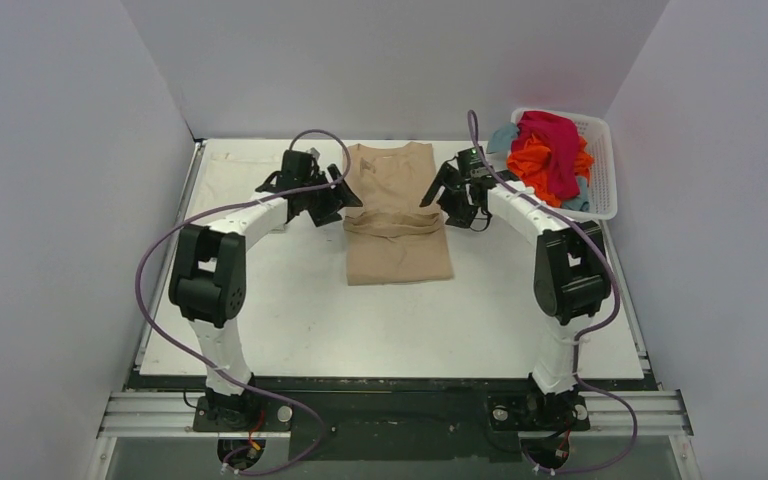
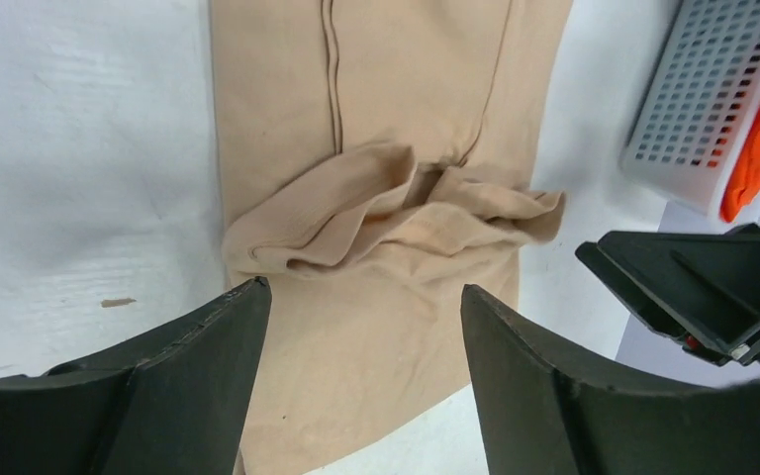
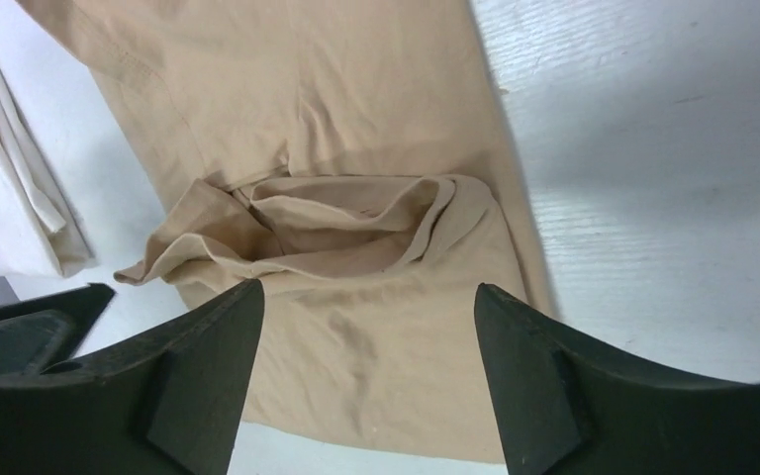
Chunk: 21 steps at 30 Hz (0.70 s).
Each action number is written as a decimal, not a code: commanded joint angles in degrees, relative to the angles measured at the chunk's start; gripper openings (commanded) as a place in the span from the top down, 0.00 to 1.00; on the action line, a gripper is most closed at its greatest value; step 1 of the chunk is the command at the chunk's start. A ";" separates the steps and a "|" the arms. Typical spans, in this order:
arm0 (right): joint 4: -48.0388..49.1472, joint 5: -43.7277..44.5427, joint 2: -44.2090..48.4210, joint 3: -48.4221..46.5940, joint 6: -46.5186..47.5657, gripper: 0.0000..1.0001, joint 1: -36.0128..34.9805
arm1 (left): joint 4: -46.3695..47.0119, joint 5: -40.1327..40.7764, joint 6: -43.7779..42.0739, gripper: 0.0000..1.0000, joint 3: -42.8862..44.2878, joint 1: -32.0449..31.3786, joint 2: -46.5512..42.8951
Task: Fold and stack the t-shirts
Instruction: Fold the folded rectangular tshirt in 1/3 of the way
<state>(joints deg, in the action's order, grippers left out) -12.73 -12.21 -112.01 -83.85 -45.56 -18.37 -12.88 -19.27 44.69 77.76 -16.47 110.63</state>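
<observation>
The tan t-shirt (image 1: pixel 397 230) lies as a long narrow strip in the middle of the table, with a rumpled band of cloth (image 1: pixel 395 222) across its middle. It also shows in the left wrist view (image 2: pixel 386 148) and the right wrist view (image 3: pixel 356 109). My left gripper (image 1: pixel 338 196) hovers at its left edge, open and empty. My right gripper (image 1: pixel 447 198) hovers at its right edge, open and empty. A cream-white shirt (image 1: pixel 235 175) lies flat at the back left; it also shows in the right wrist view (image 3: pixel 5 208). Magenta (image 1: pixel 555 145), orange (image 1: pixel 532 160) and teal (image 1: pixel 503 137) shirts are heaped in the basket.
A white plastic mesh basket (image 1: pixel 601 170) stands at the back right corner, also in the left wrist view (image 2: pixel 693 109). Grey walls close in the table on three sides. The table's near half (image 1: pixel 380 330) is bare white.
</observation>
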 commanded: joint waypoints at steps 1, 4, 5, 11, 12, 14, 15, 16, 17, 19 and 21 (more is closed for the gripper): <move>-3.20 2.25 8.26 0.17 3.25 0.25 0.43 | -2.39 5.77 -2.05 0.18 1.97 0.52 -7.02; -2.58 2.24 12.73 7.09 4.75 0.23 -0.67 | -3.89 8.69 -1.77 0.16 -3.31 0.12 -13.94; -2.22 0.95 14.50 8.56 6.09 0.23 -1.12 | -4.05 9.55 -1.57 0.16 -6.63 -0.21 -15.31; -1.16 -3.81 12.88 12.46 10.88 0.24 -8.70 | -4.45 9.33 -1.04 0.13 -19.82 -2.33 -24.31; -1.13 -3.98 11.99 11.82 11.56 0.24 -10.08 | -4.40 8.72 -0.95 0.12 -20.88 -2.56 -25.44; -0.34 -3.52 8.08 9.25 12.00 0.25 -11.50 | -3.76 7.91 -0.46 0.12 -24.80 -3.13 -26.64; -0.31 -2.97 6.78 6.87 12.12 0.25 -11.90 | -3.38 7.65 -0.34 0.12 -25.61 -3.22 -26.84; -0.30 -2.85 3.98 5.59 12.39 0.26 -12.02 | -3.12 7.07 -0.07 0.11 -27.04 -3.35 -27.13; -0.32 -2.48 2.45 2.57 12.54 0.27 -11.99 | -2.69 6.80 0.08 0.11 -27.61 -3.37 -27.22; -0.40 -1.77 -2.18 -2.42 13.45 0.28 -11.80 | -2.25 6.39 0.26 0.10 -29.00 -3.39 -27.03; -0.36 -0.06 -6.55 -8.02 14.22 0.29 -11.31 | -1.93 6.21 0.46 0.10 -29.66 -3.47 -26.62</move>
<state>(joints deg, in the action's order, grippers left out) -13.34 -15.22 -113.58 -81.95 -34.06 -31.16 -17.08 -11.77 44.69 48.42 -19.79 85.41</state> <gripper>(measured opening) 0.720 0.895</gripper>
